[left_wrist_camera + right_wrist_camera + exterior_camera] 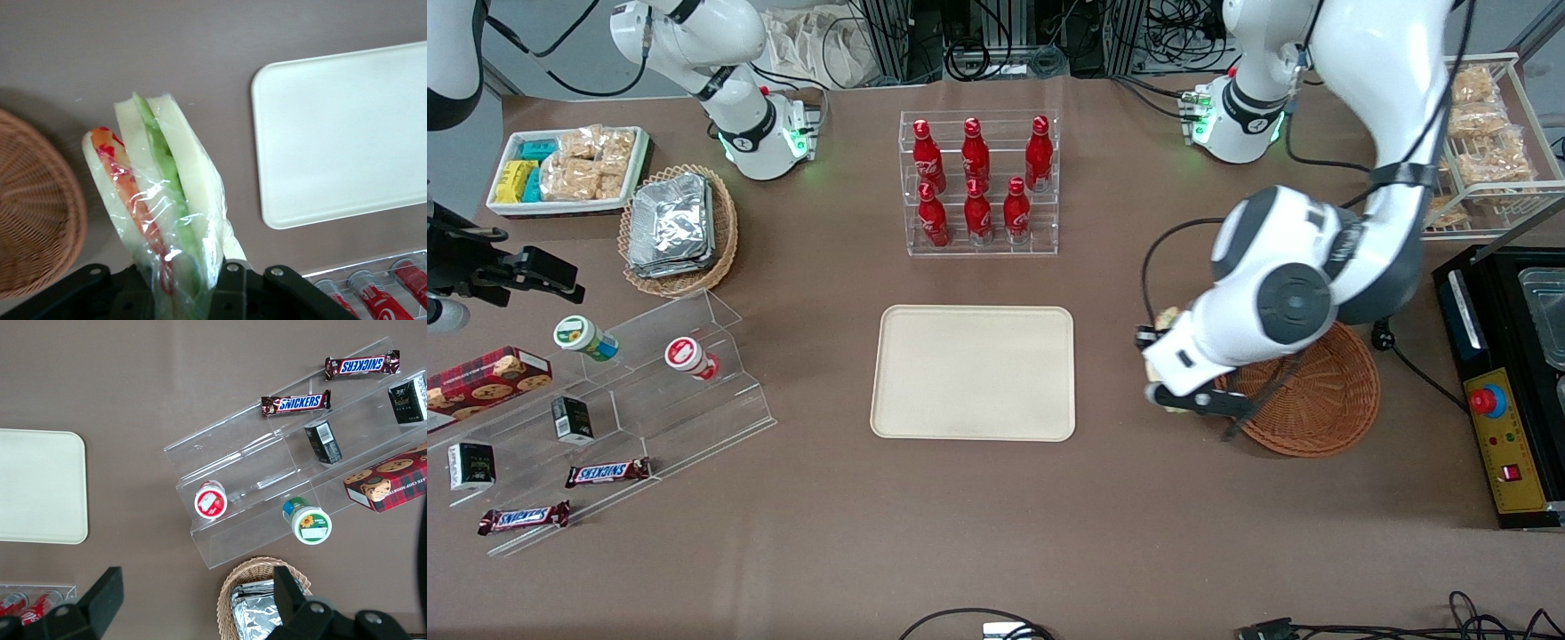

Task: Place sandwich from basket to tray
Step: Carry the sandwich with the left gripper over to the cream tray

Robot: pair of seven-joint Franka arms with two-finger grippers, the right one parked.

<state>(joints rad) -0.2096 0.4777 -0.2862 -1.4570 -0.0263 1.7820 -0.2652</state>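
Front view, table [996, 533] scanned from the parked arm's end: white tray of snack packets [567, 169] at 10 o'clock, tan wicker basket with foil packets [680, 229] beside it, clear stepped acrylic stand [649, 400] at 8 o'clock carrying two small cups, small dark boxes and two Snickers bars [607, 472]. Red bottle rack [980, 182] at 12 o'clock. Cream tray [974, 372] sits dead centre, nothing on it. At 3 o'clock, toward the working arm's end: pincer [1158, 356] hangs over bare table between the tray and the reddish-brown basket [1316, 400], just beside the basket's rim. Pincer is closed on the sandwich [160, 200]; the wrist view shows the plastic-wrapped wedge clamped at its base between the black fingers [230, 293], its broad end pointing away from the pincer. Green and orange-red filling layers visible along the edge. Sandwich is lifted, clear of the basket, touching neither table nor tray. In the front view only a sliver of it shows by the wrist [1167, 318]. Wire rack of beige snacks [1480, 133] at 2 o'clock.
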